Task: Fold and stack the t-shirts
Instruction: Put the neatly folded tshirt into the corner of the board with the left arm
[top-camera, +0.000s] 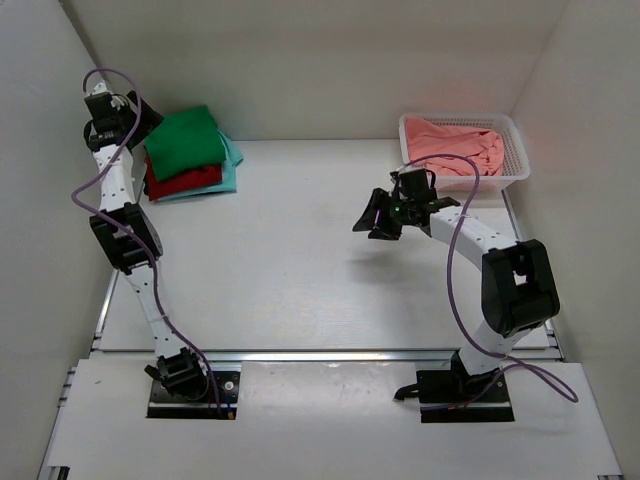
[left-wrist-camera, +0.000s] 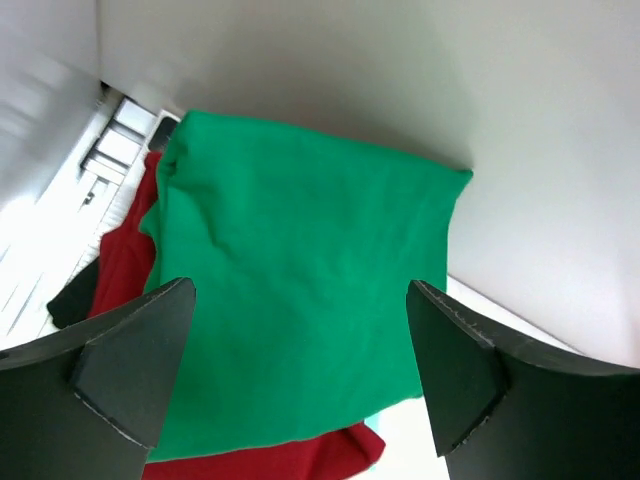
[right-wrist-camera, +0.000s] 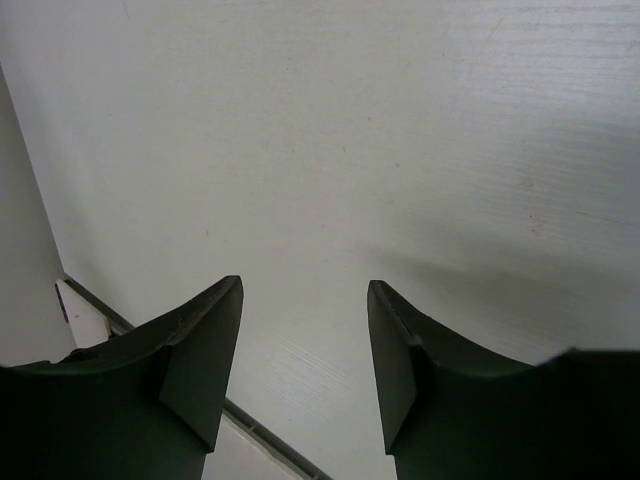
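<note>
A folded stack of t-shirts lies at the table's far left. The bright green shirt (top-camera: 185, 140) (left-wrist-camera: 300, 270) is on top, the dark red shirt (top-camera: 185, 183) (left-wrist-camera: 115, 260) is under it, and the pale turquoise shirt (top-camera: 231, 165) is at the bottom. My left gripper (top-camera: 138, 124) (left-wrist-camera: 300, 370) hovers well above the table by the green shirt's left edge, jaws wide open and holding nothing. The salmon pink shirt (top-camera: 462, 145) sits crumpled in the white basket at the far right. My right gripper (top-camera: 378, 216) (right-wrist-camera: 305, 360) hangs open above bare table, left of the basket, with nothing between its fingers.
The white mesh basket (top-camera: 519, 166) stands against the right wall at the back. White walls close in the left, back and right sides. A metal rail (top-camera: 330, 354) runs along the table's near edge by the arm bases.
</note>
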